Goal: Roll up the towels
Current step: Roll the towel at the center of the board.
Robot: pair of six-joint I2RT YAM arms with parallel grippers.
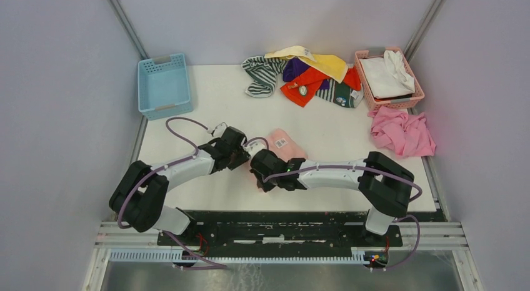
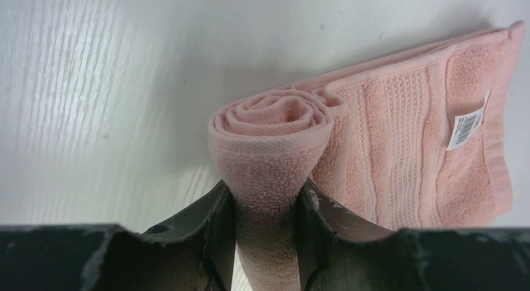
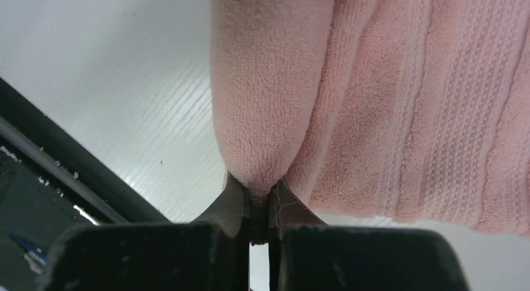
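Observation:
A light pink towel (image 1: 286, 144) lies at the table's middle, its near end wound into a roll (image 2: 272, 135) and its flat part carrying a white tag (image 2: 465, 127). My left gripper (image 2: 265, 194) is partly open around one end of the roll, a finger on each side of it. My right gripper (image 3: 257, 191) is shut tight on the roll's other end (image 3: 269, 85). In the top view the left gripper (image 1: 245, 155) and the right gripper (image 1: 259, 178) meet at the towel's near-left edge. More towels sit heaped at the back: striped (image 1: 259, 73), yellow (image 1: 315, 60), purple (image 1: 294, 68), orange-red (image 1: 304, 88) and dark green (image 1: 340, 91).
A blue basket (image 1: 165, 108) stands at the back left. At the back right, a pink basket (image 1: 392, 102) holds white cloth. A crumpled pink cloth (image 1: 401, 132) lies by the right edge. The black front rail (image 3: 56, 172) runs close to the right gripper.

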